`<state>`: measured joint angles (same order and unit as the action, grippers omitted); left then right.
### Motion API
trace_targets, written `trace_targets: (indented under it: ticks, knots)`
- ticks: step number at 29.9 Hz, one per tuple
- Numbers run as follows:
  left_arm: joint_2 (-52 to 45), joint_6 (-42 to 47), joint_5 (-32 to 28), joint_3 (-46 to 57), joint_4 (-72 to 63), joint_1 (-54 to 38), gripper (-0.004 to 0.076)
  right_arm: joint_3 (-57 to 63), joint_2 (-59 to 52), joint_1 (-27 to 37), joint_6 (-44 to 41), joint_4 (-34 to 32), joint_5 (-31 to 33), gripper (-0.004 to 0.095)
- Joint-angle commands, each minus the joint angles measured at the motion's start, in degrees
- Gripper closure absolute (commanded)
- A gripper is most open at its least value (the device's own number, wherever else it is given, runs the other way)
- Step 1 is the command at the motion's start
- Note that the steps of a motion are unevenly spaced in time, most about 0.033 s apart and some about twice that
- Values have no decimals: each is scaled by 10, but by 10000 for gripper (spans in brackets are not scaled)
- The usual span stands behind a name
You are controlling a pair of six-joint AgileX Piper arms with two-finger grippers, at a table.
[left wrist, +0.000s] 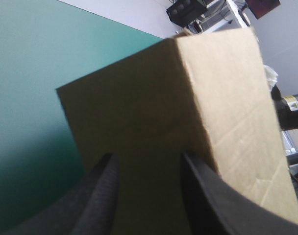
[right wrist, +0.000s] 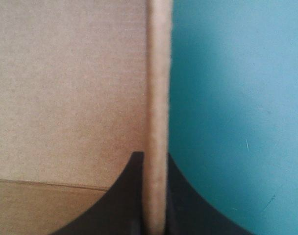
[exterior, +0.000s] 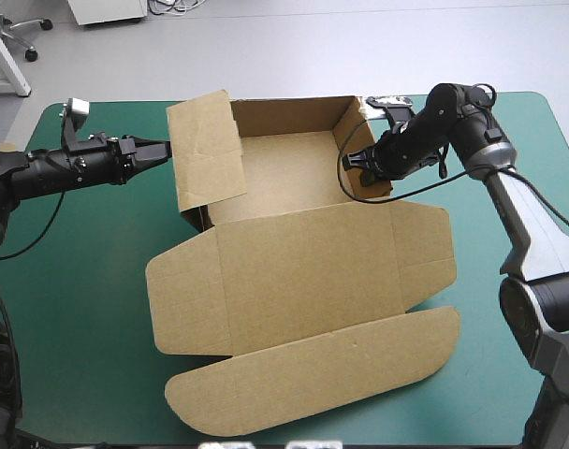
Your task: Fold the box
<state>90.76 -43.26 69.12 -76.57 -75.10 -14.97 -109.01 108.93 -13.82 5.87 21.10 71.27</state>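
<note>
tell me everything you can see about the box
The box is one cut sheet of brown board on the teal-green cover. Its far part forms an open tray with walls raised; the lid lies flat toward the near edge, with side flaps and a rounded tuck flap. The left side flap stands loose, the left gripper open at its outer face. The right gripper pinches the right wall.

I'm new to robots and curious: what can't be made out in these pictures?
High view: the right claw at the wall of the box; its fingers blur into one dark shape.
Left wrist view: the box's inside, behind the raised flap.
Right wrist view: most of the box, cut off; only one wall shows.
</note>
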Motion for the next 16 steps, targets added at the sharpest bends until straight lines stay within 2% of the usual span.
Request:
trace_targets:
  ticks: [1,9,16]
  knots:
    - [-25,3,48,-18,-47,20,345,-16,-31,-6,-4,26,-7,940]
    - [-31,4,48,-24,-55,25,342,-16,-31,-22,-24,-19,-11,939]
    - [-35,12,48,-31,-36,45,281,-16,-31,-22,-30,-22,-12,939]
